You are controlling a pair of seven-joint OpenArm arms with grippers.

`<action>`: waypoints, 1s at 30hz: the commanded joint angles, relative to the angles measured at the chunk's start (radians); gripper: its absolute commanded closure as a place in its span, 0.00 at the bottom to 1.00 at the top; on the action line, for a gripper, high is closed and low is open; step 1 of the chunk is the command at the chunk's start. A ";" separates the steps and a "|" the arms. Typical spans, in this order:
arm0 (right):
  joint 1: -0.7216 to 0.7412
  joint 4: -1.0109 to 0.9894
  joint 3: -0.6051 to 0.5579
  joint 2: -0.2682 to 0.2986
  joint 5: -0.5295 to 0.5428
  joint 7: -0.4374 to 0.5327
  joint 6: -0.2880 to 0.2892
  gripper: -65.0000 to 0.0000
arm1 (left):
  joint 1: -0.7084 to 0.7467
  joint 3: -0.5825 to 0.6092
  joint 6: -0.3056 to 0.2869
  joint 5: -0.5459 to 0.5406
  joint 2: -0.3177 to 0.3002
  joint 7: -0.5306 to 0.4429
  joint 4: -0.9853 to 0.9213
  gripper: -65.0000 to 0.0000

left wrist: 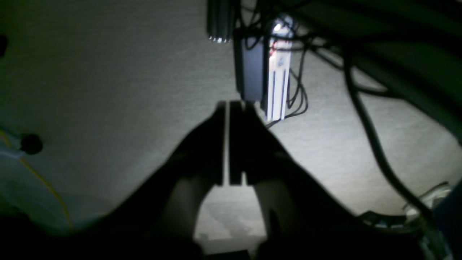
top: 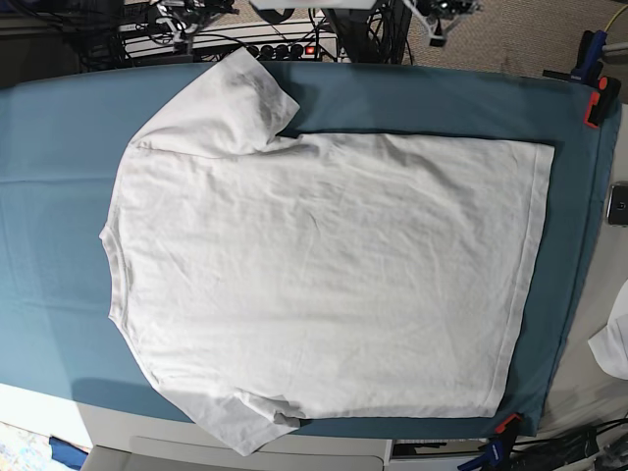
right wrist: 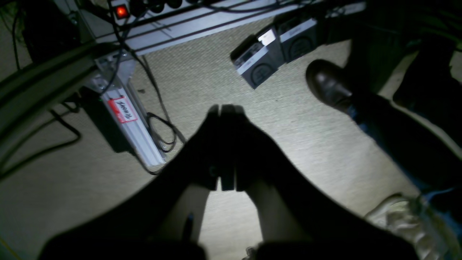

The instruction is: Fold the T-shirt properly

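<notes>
Two grippers in motion off the table, both pointing down at the beige carpet floor (right wrist: 296, 144). Left gripper (left wrist: 231, 104): jaws together, thin sliver of light between, nothing held. Right gripper (right wrist: 225, 106): jaws fully together, nothing held. Both arms partly visible at base view's top edge.

Large plain white short-sleeved cotton T-shirt (top: 324, 275) spread flat on the teal cloth-covered table (top: 59, 147), untouched; neckline toward base view's left edge, bottom hem (top: 525, 285) toward its right. One sleeve (top: 231, 103) fanned toward the far table edge, the other (top: 240, 422) hanging at the near edge. Mild wrinkles through the body, no fold made yet.

Judged step: first approach and grasp. Advisable: open jaws before descending, pinch a single side seam at shoulder and at hem together, lift low and evenly, lay inward so sleeve tucks under. Risk: near sleeve slipping off the table edge; grabbing the teal cloth with the shirt.
</notes>
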 commanded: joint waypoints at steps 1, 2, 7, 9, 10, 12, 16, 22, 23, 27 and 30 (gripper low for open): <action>-0.035 0.038 0.002 0.013 0.003 0.004 0.012 1.00 | 0.029 -0.001 -0.003 -0.002 -0.013 -0.002 0.031 0.95; -0.065 0.076 0.002 0.018 0.004 0.005 0.026 1.00 | 0.051 -0.001 -0.003 -0.002 -0.024 -0.001 0.059 0.95; -0.221 0.291 0.002 0.050 0.050 0.005 0.073 1.00 | 0.179 -0.001 -0.003 -0.002 -0.077 0.021 0.234 0.95; -0.291 0.392 0.002 0.071 0.077 0.008 0.075 1.00 | 0.241 -0.001 -0.003 -0.002 -0.101 0.035 0.327 0.95; -0.327 0.445 0.002 0.082 0.090 0.010 0.075 1.00 | 0.273 -0.001 -0.003 -0.002 -0.116 0.035 0.376 0.95; -0.397 0.552 0.002 0.109 0.093 0.022 0.074 1.00 | 0.337 -0.010 -0.003 -0.001 -0.141 0.035 0.471 0.95; -0.522 0.762 0.012 0.162 0.093 0.050 0.074 1.00 | 0.460 -0.095 -0.003 -0.008 -0.163 0.035 0.659 0.95; -0.643 1.035 0.139 0.170 0.194 0.039 0.074 1.00 | 0.605 -0.284 -0.010 -0.116 -0.186 0.069 0.921 0.95; -0.657 1.073 0.164 0.170 0.233 0.029 0.074 1.00 | 0.624 -0.317 -0.019 -0.142 -0.192 0.087 0.961 0.95; -0.695 1.205 0.267 0.169 0.365 -0.031 0.074 1.00 | 0.688 -0.460 -0.118 -0.251 -0.193 0.164 1.109 0.95; -0.704 1.280 0.338 0.167 0.458 -0.079 0.075 1.00 | 0.726 -0.560 -0.222 -0.380 -0.193 0.236 1.199 0.95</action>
